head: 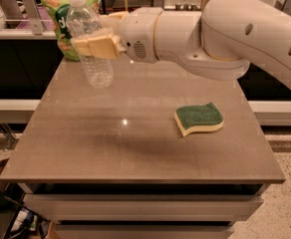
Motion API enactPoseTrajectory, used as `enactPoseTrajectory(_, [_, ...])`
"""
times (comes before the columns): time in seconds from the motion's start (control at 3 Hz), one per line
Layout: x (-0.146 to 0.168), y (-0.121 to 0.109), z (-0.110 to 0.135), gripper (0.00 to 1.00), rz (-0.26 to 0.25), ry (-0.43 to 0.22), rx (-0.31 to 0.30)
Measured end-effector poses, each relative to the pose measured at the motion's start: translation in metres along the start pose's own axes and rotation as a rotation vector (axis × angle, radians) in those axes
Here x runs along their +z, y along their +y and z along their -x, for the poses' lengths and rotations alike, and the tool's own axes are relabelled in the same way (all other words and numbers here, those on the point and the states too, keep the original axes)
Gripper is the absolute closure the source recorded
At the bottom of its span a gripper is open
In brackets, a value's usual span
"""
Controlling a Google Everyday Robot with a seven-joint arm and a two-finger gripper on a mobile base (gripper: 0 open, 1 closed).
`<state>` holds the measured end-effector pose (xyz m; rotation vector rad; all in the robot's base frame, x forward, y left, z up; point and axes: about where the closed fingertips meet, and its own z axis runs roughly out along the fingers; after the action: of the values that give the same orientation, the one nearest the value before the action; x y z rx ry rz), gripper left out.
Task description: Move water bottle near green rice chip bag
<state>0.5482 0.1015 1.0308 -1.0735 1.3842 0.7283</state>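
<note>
at the far left the bag (pixel 55 30) stands at the back left edge of the tabletop (pixel 135 153), its green face partly hidden behind the bottle (pixel 96 69). the bottle is in the air, cap up and leaning a little, its base over the back left part of the tabletop and clear of the surface as far as the view shows. in this view it overlaps the bag, so the two look close, though how far in front of the bag it hangs cannot be judged from this angle.

the tool (pixel 91 32) is closed round the bottle's middle, one cream finger across the near side of the label band and the other behind it, with the bottle between them and gripped firmly. the white arm (pixel 225 34) reaches in from the right, level with the bottle.

this looks like the carrying step, nearly done: the bottle is lifted and already brought towards the bag. the next move calls for carrying it further back and to the right, then lowering it until the base sits flat beside the bag, without knocking the bag over, then spreading the fingers and drawing back to the right.

further right a sponge (pixel 199 118) lies flat on the tabletop, well apart from the bottle and out of the way.
</note>
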Motion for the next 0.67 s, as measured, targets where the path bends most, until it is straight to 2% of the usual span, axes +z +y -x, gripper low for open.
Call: enactPoseTrajectory(0.67, [0.001,-0.075,0.006,1.0,-0.063,-0.107,0.087])
